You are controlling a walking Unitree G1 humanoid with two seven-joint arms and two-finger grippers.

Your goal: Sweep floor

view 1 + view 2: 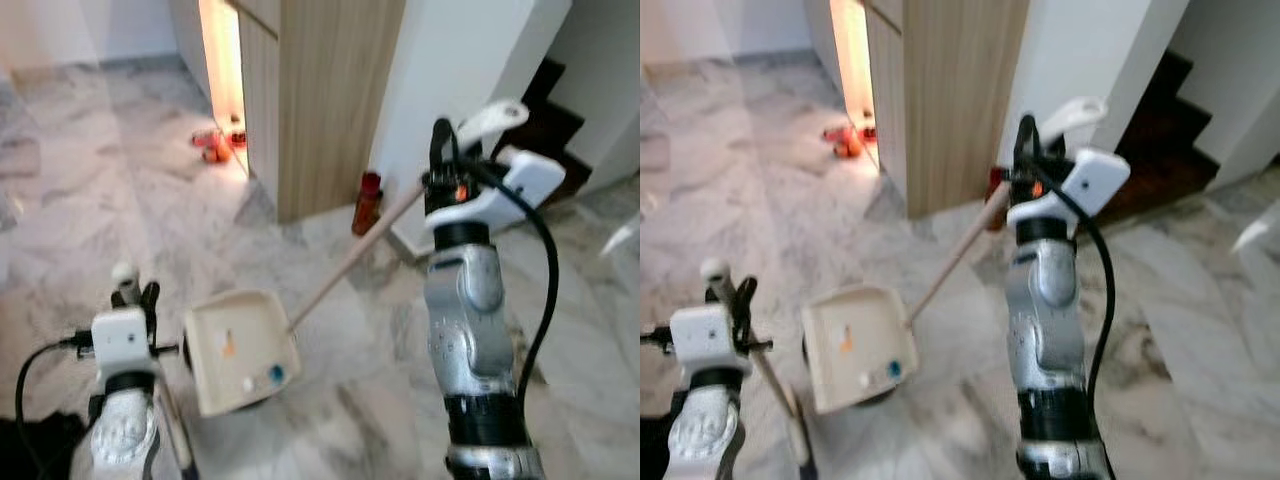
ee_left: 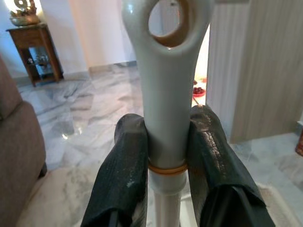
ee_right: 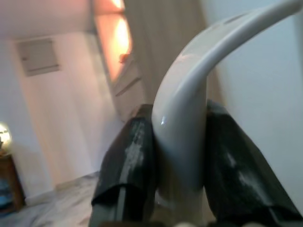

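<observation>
Floor (image 1: 90,150): pale marble, spreading out ahead of and below both hands; small orange-red bits (image 1: 215,143) lie far ahead of the left hand, near the lit gap beside the wooden cabinet (image 1: 320,100).
Dustpan (image 1: 240,350): cream tray held just off the floor between the two hands, closer to the left one; a few scraps, orange, white and blue, already lie in it.
Dustpan handle (image 1: 350,265): long pale stick rising from the pan up to the right hand.
Right hand (image 1: 445,140): raised high, fingers (image 3: 132,156) clamped on the curved white grip at the handle's top.
Left hand (image 1: 135,295): low, fingers (image 2: 123,175) pressed together on the white broom handle (image 2: 165,94), just below its hanging hole.
Red bottle (image 1: 367,203): on the floor, beyond the pan and below the right hand.
Doing it well: I judge the pan lip should be pressed to the floor while the broom draws in short, low strokes toward it, so the collected scraps do not spill; steer the handle clear of the bottle.
</observation>
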